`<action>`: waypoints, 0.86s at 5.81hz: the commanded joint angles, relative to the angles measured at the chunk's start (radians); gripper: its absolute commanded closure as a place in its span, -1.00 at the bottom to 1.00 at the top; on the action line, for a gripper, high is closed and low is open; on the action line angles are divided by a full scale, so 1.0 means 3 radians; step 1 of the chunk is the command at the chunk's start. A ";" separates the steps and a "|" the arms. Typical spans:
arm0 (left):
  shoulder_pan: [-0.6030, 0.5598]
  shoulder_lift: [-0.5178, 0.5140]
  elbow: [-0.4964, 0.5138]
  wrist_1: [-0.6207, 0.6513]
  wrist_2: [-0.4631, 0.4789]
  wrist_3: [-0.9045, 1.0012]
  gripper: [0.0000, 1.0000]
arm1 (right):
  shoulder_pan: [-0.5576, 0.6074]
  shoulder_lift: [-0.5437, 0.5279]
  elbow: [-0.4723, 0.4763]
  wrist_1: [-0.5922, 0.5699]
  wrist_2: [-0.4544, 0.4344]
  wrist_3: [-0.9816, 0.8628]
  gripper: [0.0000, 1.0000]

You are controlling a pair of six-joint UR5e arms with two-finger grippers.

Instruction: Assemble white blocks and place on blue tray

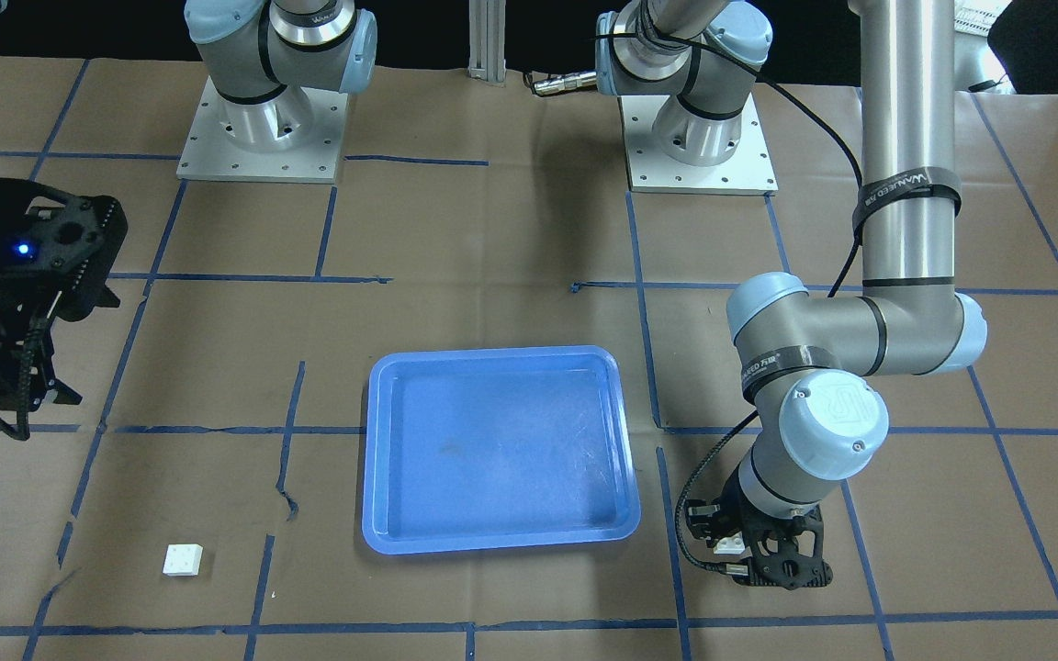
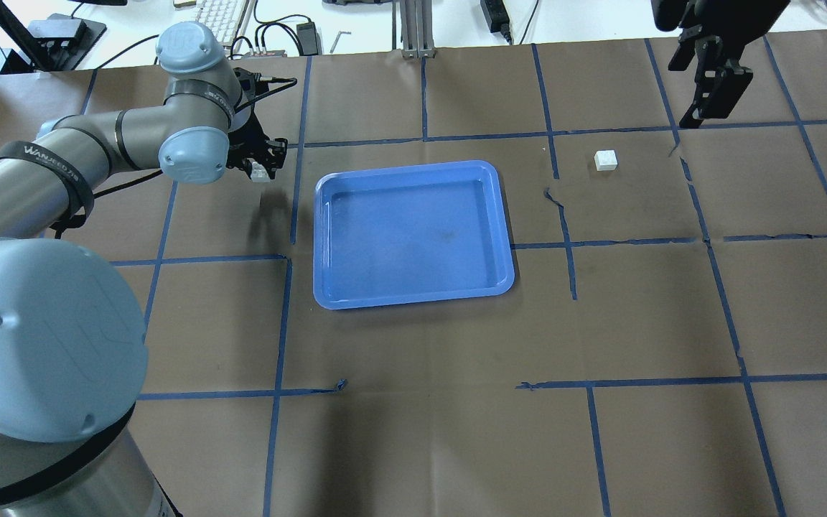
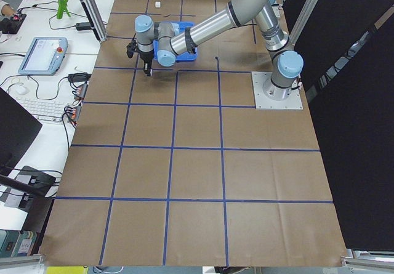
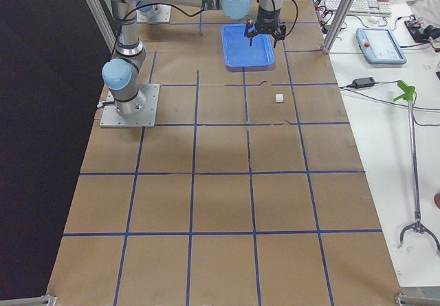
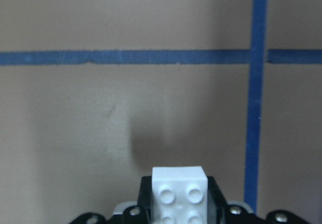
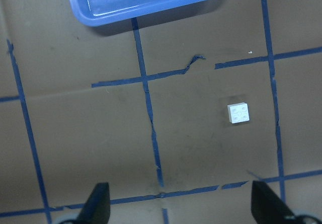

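Observation:
One white block [image 5: 180,194] is gripped in my left gripper [image 2: 261,170], which hangs a little above the paper to the left of the blue tray [image 2: 413,287]; the block's studs face the wrist camera. In the front view this gripper [image 1: 738,551] is to the right of the tray [image 1: 492,542]. The second white block [image 2: 606,160] lies studs up on the paper to the right of the tray, also seen in the front view [image 1: 183,559] and the right wrist view [image 6: 238,114]. My right gripper [image 2: 704,115] is open and empty, raised beyond that block.
The table is covered in brown paper with a blue tape grid [image 2: 571,244]. The tape is torn near the loose block [image 6: 193,60]. The two arm bases [image 1: 263,128] stand at the robot's edge. The tray's corner shows in the right wrist view [image 6: 146,12].

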 commanded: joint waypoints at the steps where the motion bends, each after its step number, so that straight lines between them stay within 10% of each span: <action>1: -0.0386 0.0207 -0.0025 -0.0100 -0.0003 0.1224 0.92 | -0.0353 0.0456 -0.0254 -0.0049 0.0482 -0.0846 -1.00; 5: -0.1145 0.0116 -0.0285 -0.0045 -0.0008 0.3394 0.86 | -0.0866 0.1336 -0.0203 -0.0309 0.1976 -0.1011 -0.99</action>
